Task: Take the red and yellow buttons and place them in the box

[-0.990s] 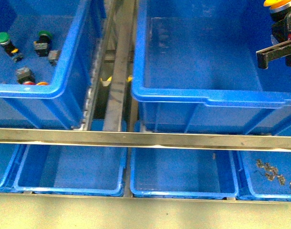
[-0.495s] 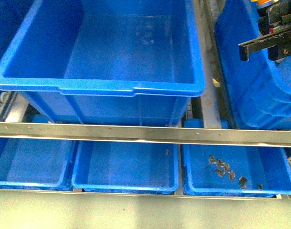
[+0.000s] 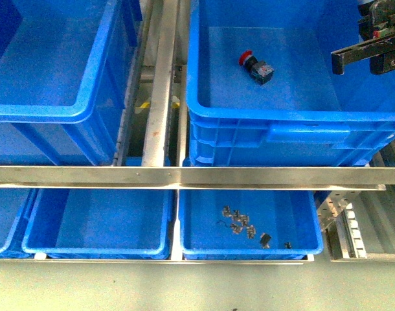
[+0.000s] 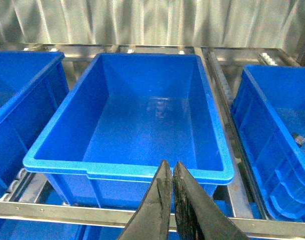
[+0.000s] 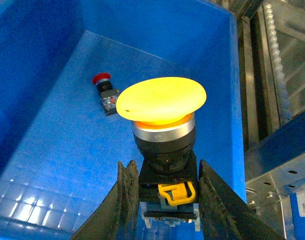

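front: high, looking down | right wrist: close (shares box point(image 3: 294, 116))

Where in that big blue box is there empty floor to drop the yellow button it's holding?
Nearly everywhere. The box holds just one red button, lying toward the back of its floor. The floor between that button and the near wall is bare, and so is the right side. The right gripper holds the yellow button above it.
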